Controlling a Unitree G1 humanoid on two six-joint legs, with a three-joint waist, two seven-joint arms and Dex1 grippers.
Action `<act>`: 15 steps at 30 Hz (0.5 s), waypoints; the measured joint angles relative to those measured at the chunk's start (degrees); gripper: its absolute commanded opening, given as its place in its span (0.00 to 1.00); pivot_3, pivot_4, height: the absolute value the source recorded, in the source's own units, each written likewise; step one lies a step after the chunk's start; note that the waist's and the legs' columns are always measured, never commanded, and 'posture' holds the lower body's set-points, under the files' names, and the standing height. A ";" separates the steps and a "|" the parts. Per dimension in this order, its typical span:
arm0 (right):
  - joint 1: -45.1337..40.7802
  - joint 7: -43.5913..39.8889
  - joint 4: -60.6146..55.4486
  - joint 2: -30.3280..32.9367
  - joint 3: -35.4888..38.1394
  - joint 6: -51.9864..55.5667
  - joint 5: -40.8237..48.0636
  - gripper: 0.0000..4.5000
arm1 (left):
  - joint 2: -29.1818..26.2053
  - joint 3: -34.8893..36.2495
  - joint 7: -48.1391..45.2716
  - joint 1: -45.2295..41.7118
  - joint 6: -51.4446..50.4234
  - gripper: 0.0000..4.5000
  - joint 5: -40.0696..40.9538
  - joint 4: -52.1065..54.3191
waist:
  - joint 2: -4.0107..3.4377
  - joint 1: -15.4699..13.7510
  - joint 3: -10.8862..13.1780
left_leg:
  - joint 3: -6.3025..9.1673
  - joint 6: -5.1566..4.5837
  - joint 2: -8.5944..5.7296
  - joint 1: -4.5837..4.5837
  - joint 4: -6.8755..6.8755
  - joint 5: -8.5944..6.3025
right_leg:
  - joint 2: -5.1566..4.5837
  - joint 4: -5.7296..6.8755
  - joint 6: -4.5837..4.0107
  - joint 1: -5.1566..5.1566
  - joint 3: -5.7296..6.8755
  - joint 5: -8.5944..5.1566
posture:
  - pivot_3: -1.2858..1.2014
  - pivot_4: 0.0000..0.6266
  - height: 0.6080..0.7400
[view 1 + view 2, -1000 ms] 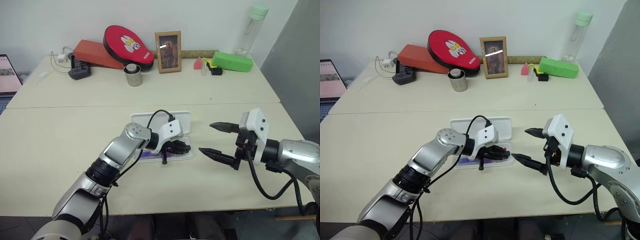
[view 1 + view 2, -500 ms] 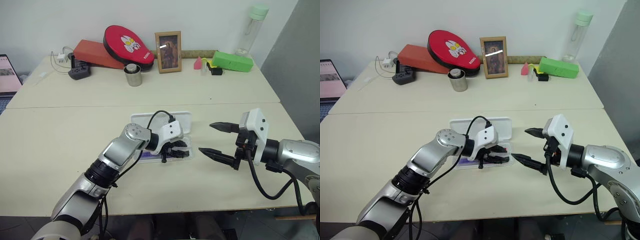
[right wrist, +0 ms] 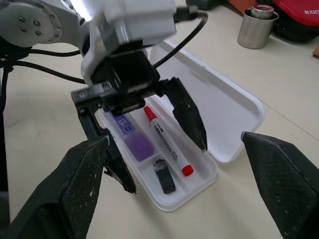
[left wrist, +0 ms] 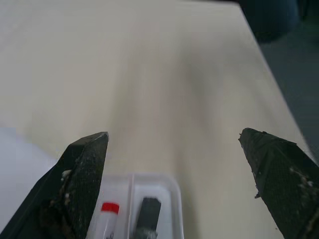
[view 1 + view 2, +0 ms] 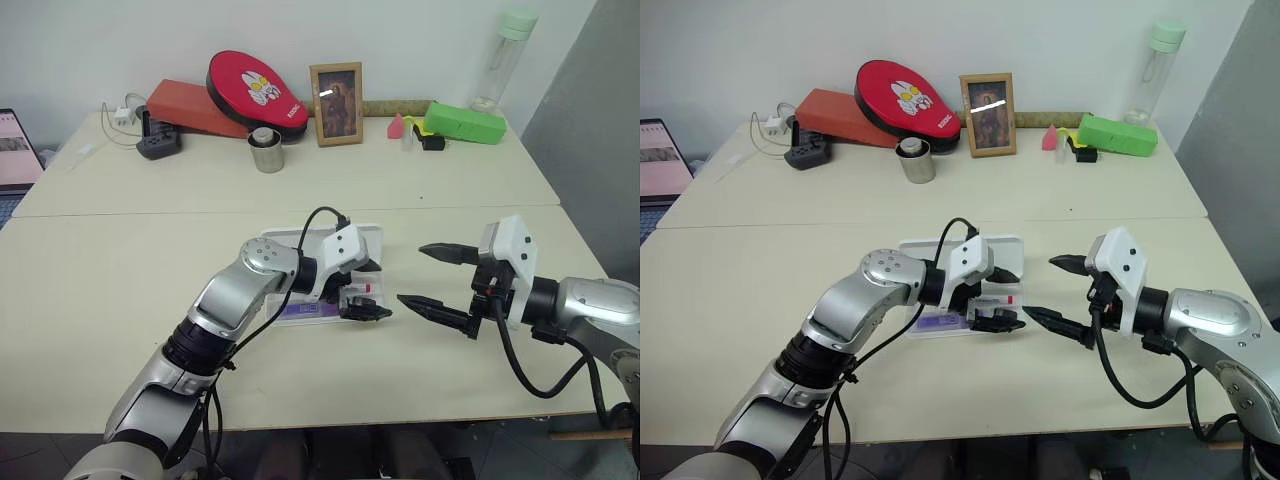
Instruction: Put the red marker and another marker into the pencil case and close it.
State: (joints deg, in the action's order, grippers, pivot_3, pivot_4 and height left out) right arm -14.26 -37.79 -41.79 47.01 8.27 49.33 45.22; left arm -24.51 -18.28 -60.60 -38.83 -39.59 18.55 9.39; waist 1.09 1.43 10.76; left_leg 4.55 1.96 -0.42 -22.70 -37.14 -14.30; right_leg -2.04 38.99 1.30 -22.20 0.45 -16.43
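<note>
- Inside the pencil case (image 3: 234, 129), the red marker (image 3: 167, 142) and purple item (image 3: 134, 142) lie in the tray; lid open.
- My left gripper (image 3: 154, 134) hovers spread and empty above; it may snag the tray.
- My right gripper (image 5: 435, 278), splayed, waits beside; a careless lid push could slide the case.

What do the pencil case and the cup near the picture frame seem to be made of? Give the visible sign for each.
Pencil case: probably thin white plastic, smooth and slightly glossy, with moulded tray compartments and rounded corners. Cup: likely metal, its grey side showing a brushed, reflective sheen.
</note>
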 measured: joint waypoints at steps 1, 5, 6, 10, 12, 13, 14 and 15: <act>-0.24 -0.17 0.18 -0.01 0.00 0.00 0.23 1.00 | 0.18 0.93 0.29 -0.25 -0.82 0.98 1.21 0.57 | 0.00 0.01 0.00 | 0.00 0.00 0.00 0.00 0.00 0.00 | 0.00 0.01 0.00 0.00 0.00 0.00 | 0.52 0.24 1.00; -2.42 -1.03 2.02 -0.21 0.03 -0.17 1.36 1.00 | -2.21 8.87 1.15 -6.55 -3.99 0.98 6.85 2.95 | 0.00 0.22 0.00 | -0.02 0.00 0.01 0.03 0.00 0.00 | 0.02 0.03 0.00 0.00 0.00 0.00 | 0.52 0.24 1.00; -2.55 -1.06 2.15 -0.21 0.05 -0.22 1.37 1.00 | -2.80 9.59 1.15 -7.20 -3.92 0.98 6.96 2.82 | -0.01 0.23 -0.01 | -0.03 0.00 0.01 0.07 0.00 0.00 | 0.02 0.03 0.00 0.02 -0.01 0.00 | 0.52 0.24 1.00; -2.89 -1.89 4.17 -0.17 0.01 -0.83 1.18 1.00 | -10.20 11.16 -2.03 -11.14 2.58 0.98 3.64 -8.82 | -0.03 0.27 -0.02 | -0.05 0.00 -0.01 0.15 0.05 0.00 | 0.04 0.03 0.00 0.06 -0.01 0.00 | 0.52 0.24 1.00; -3.26 -2.10 4.52 -0.14 -0.02 -1.19 1.12 1.00 | -11.10 11.36 -3.30 -13.91 6.53 0.98 1.43 -18.77 | -0.03 0.15 -0.02 | -0.03 0.00 -0.01 0.10 0.03 0.00 | 0.04 0.02 0.00 0.04 0.03 0.00 | 0.52 0.24 1.00; -3.67 -2.17 4.58 -0.15 -0.08 -1.35 1.12 1.00 | -11.13 11.33 -4.07 -15.78 8.90 0.95 0.39 -24.57 | -0.03 0.14 -0.01 | -0.03 0.00 -0.02 0.04 0.01 0.00 | 0.04 -0.01 0.01 0.02 0.04 0.00 | 0.52 0.24 1.00; -4.15 -2.17 4.63 -0.17 -0.14 -1.45 1.11 1.00 | -11.24 11.33 -4.31 -17.05 11.11 0.90 -0.91 -28.91 | -0.03 0.14 -0.01 | -0.03 0.00 -0.03 0.02 0.00 0.00 | 0.03 -0.02 0.01 0.01 0.04 0.00 | 0.52 0.24 1.00; -4.41 -2.16 4.68 -0.17 -0.14 -1.54 1.08 1.00 | -11.22 11.04 -4.45 -18.16 13.47 0.88 -2.21 -32.89 | -0.03 0.14 -0.01 | -0.04 0.00 -0.04 -0.01 0.00 0.00 | 0.01 -0.04 0.01 -0.01 0.04 0.00 | 0.52 0.24 1.00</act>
State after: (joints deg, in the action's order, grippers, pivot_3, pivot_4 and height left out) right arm -18.67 -39.95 -37.10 46.84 8.13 47.79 46.31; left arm -35.74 -7.24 -65.05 -57.00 -26.12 16.34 -23.50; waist 1.07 1.58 10.75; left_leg 4.51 1.96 -0.47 -22.72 -37.14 -14.30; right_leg -2.02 38.95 1.31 -22.21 0.48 -16.43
